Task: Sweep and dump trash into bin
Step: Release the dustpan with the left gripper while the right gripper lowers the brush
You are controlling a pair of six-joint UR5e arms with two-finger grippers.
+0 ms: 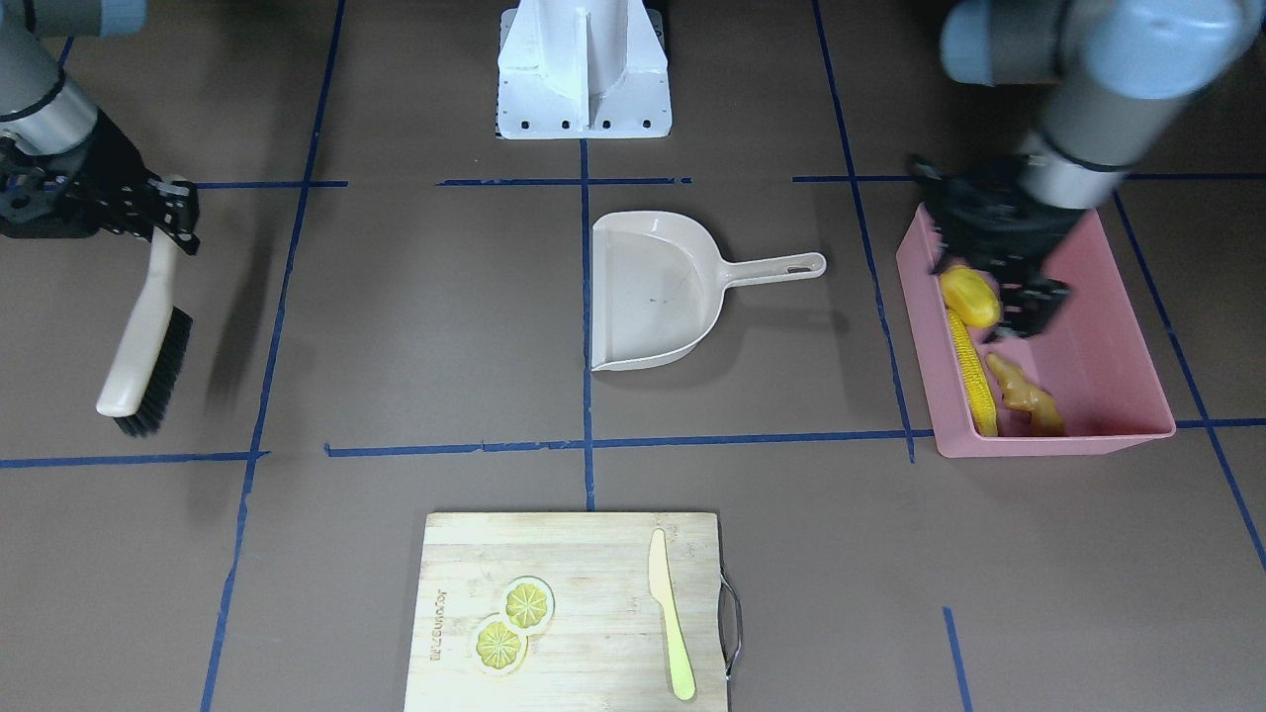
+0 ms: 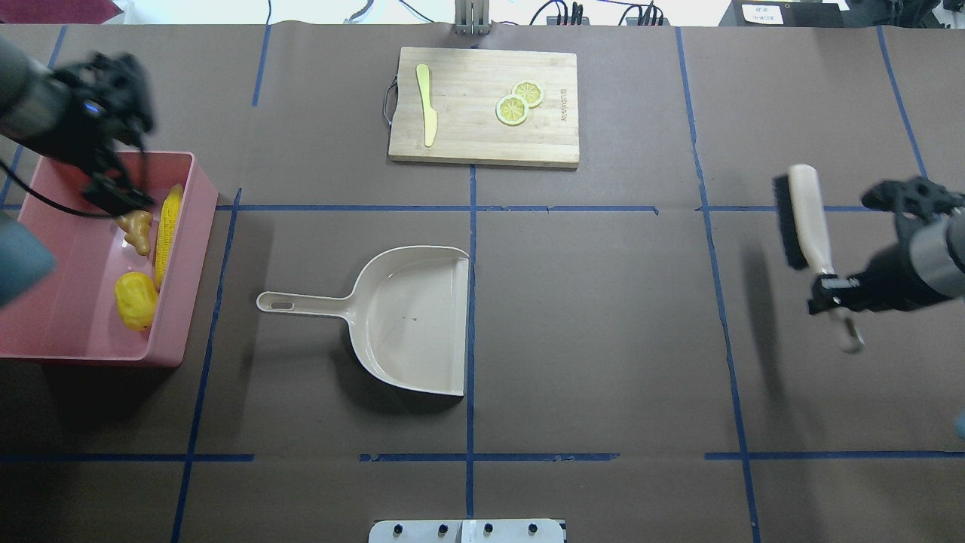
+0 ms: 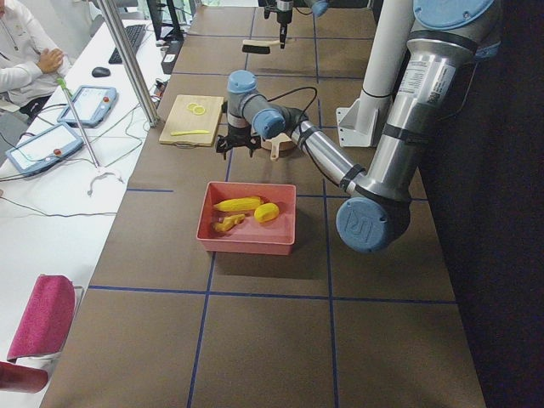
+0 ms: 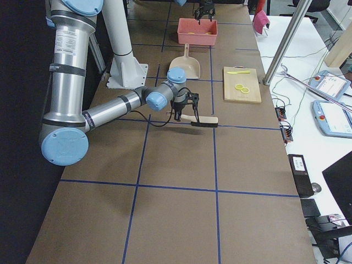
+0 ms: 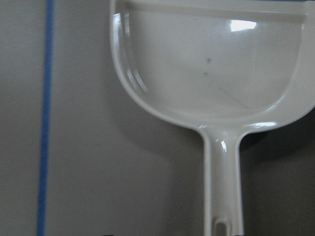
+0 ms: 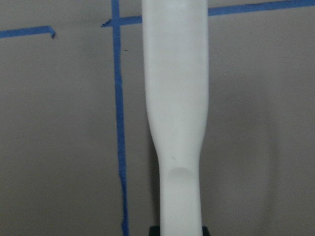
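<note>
The brush (image 2: 803, 219), pinched by the right end effector (image 2: 829, 285), is best laid flat; the left end effector is open and empty.

We see the left arm (image 1: 1098, 89) reaching out to its own side, wrist bent down so that the left gripper (image 1: 994, 282) hangs low and points at the table. It is blurred, its fingers look spread, and we make out nothing between them. The right arm (image 1: 40, 109) stretches to the opposite side, forearm low over the table. The right gripper (image 1: 163, 213) is clamped on the handle end of a brush (image 1: 148, 346), which slants away from it.
</note>
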